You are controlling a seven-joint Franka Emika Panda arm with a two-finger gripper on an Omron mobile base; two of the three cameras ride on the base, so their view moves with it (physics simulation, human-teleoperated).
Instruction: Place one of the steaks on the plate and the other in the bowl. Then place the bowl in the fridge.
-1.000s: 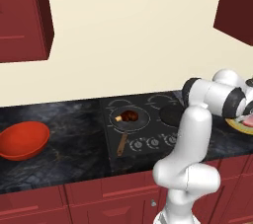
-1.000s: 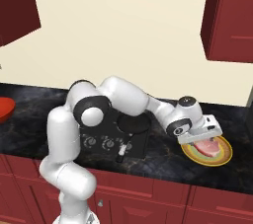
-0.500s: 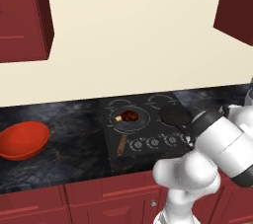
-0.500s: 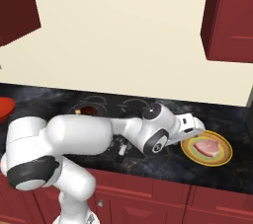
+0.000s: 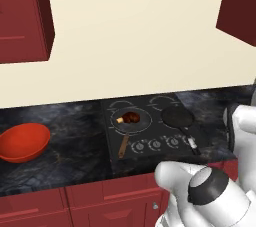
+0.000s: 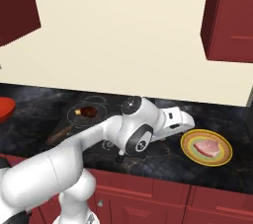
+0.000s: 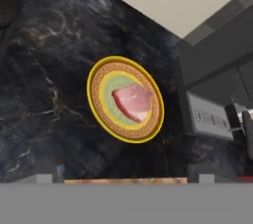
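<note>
End effector (image 6: 188, 119) released, nothing between its fingers, hanging over the table (image 6: 163, 161) just left of the plate (image 6: 206, 147). In the hand view the plate (image 7: 125, 99) lies flat on the dark marble table (image 7: 44, 94), pink steak (image 7: 133, 102) on its middle. Pink steak (image 6: 207, 147) on plate, right of the stove. Brown steak (image 5: 131, 117) sits in a pan (image 5: 127, 123) on the stove (image 5: 150, 131); second pan (image 5: 179, 118) to its right. Bowl (image 5: 22, 142) stands on the table well left of the stove, apart from both steaks.
</note>
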